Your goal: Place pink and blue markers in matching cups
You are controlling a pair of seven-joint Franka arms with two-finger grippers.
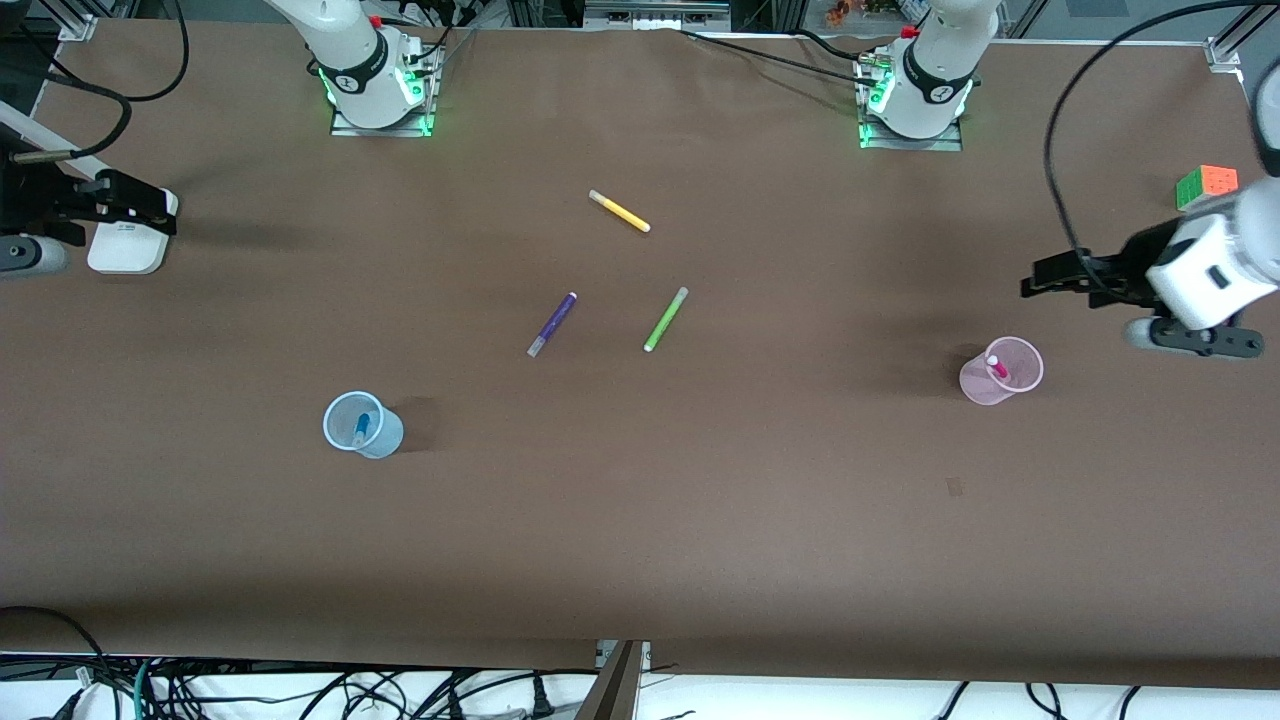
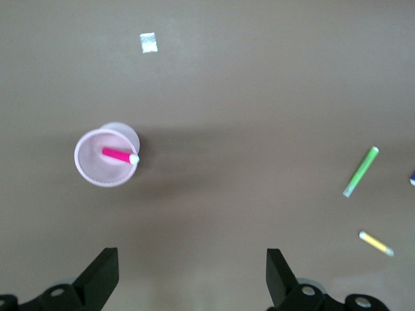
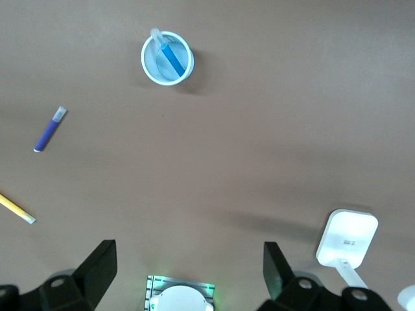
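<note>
A slim yellow felt-tip marker (image 1: 619, 211) lay near the middle of the brown bench (image 1: 700, 520), toward its edge where the bases stood. A purple marker (image 1: 552, 324) and a lime-green marker (image 1: 666, 319) lay apart beside each other, nearer the front camera. A multicoloured puzzle cube (image 1: 1206, 186) sat near the bench's edge at the left arm's end. A flat white plastic device (image 1: 128, 240) rested near the edge at the right arm's end.
</note>
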